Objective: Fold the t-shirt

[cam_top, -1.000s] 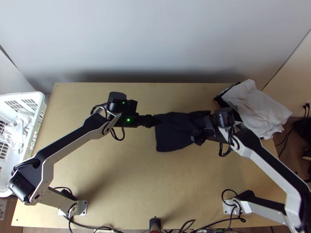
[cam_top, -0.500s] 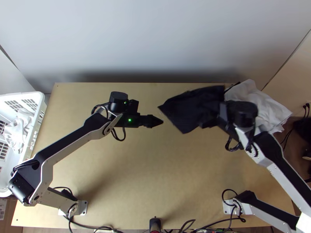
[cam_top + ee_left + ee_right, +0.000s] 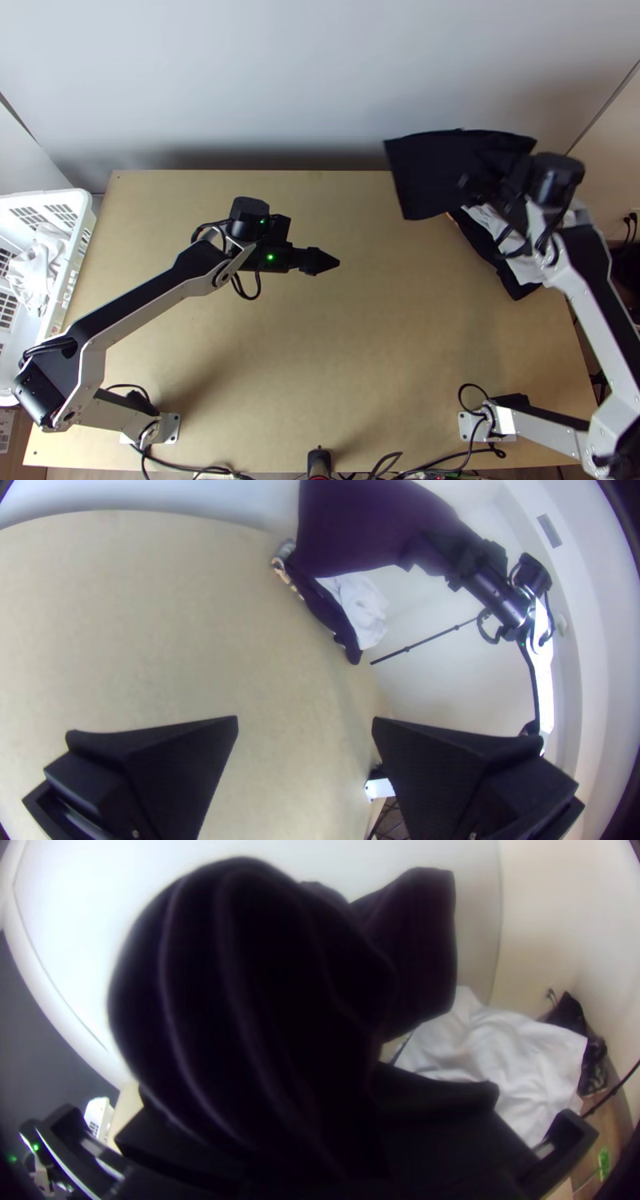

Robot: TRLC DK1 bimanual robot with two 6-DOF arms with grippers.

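Near the surface's (image 3: 344, 368) far right corner, the right claw (image 3: 474, 188) pinches the shirt (image 3: 424, 172), which, released off-centre, could slump off the pile (image 3: 358, 605); the left claw (image 3: 305, 723) is spread.

Top view steeply down from high; wrist views nearer, white cloth (image 3: 507, 1060) common to both

You're looking at a t-shirt (image 3: 428, 172) that is showing near-black; a cloth (image 3: 365, 610) is showing white over a dark garment (image 3: 323, 607) — you're also seeing a patterned edge (image 3: 285, 572) mixing pale orange with dark; the table (image 3: 320, 360) is showing light tan, the basket (image 3: 72, 200) white; green lights (image 3: 270, 257) are glowing on the black left gripper (image 3: 338, 262).
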